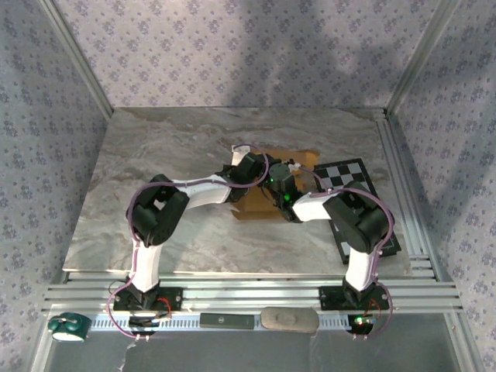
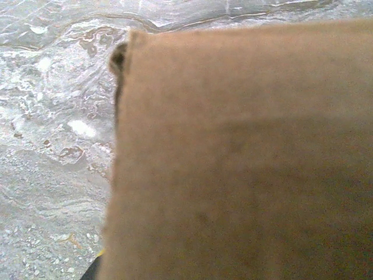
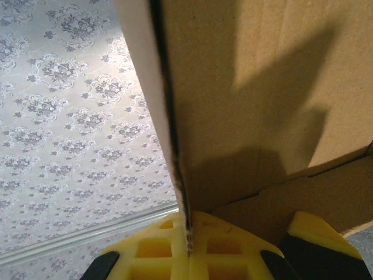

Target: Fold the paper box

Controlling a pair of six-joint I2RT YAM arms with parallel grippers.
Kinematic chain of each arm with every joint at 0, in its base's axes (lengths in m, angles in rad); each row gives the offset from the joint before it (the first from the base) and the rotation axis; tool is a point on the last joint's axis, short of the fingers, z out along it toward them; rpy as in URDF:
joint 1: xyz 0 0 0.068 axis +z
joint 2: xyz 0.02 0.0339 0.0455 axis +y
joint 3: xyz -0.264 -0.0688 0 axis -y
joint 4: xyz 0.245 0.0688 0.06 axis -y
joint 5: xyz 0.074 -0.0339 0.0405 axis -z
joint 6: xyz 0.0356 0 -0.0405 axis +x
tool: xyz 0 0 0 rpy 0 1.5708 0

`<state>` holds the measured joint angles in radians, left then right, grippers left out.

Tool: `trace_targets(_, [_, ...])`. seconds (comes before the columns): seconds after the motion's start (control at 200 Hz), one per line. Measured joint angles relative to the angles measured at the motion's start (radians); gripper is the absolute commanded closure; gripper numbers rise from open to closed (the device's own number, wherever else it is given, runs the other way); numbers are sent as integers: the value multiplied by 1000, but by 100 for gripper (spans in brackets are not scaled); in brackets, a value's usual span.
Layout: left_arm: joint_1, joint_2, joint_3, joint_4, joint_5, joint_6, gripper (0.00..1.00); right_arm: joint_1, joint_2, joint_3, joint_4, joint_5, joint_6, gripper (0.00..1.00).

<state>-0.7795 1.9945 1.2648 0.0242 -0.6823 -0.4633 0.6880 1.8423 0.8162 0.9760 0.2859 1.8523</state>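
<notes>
Box sits on the table; I see my right gripper pinched on its upright wall, left gripper closed, cardboard blocking its camera.

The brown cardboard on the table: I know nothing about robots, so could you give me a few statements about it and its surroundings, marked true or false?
1. The paper box lies near the middle of the marble table. True.
2. The right gripper stands open, clear of the cardboard. False: its yellow fingers are shut on an edge of the paper box.
3. A checkered board lies on the table to the right of the box. True.
4. The checkered board is red and white. False: it is black and white.
5. The walls around the table carry a flowered pattern. True.
</notes>
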Motion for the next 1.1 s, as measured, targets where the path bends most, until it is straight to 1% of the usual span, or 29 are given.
trace_targets(0.08, [-1,5,5,-1,-10,-17,100,0,0,0,1,0,4,100])
trace_targets(0.125, [-1,5,4,2,-6,-17,91,0,0,0,0,0,6,100])
trace_targets(0.145, [-1,5,4,4,-4,-17,85,0,0,0,0,0,7,100])
trace_targets(0.18, [0,5,1,15,6,-10,77,0,0,0,1,0,11,100])
trace_targets(0.235, [5,5,-13,52,33,-8,69,1,0,1,0,-7,12,100])
trace_targets(0.35, [48,-2,-53,129,151,30,53,3,3,0,-1,-40,15,100])
trace_targets(0.485, [95,-54,-126,195,328,63,44,0,5,1,3,-66,15,100])
trace_targets(0.65, [162,-122,-198,213,564,102,42,-5,5,1,5,-107,14,100])
trace_targets(0.72, [185,-140,-206,209,637,119,42,-12,5,1,8,-120,14,100])
trace_targets(0.85, [212,-160,-208,187,728,143,41,-19,5,1,9,-137,14,100])
trace_targets(0.904, [220,-169,-217,185,757,153,38,-21,5,0,9,-143,14,100])
trace_targets(1.004, [223,-202,-250,185,801,172,38,-24,5,0,8,-151,14,100])
trace_targets(1.104, [223,-253,-294,185,841,206,41,-28,5,0,8,-161,14,100])
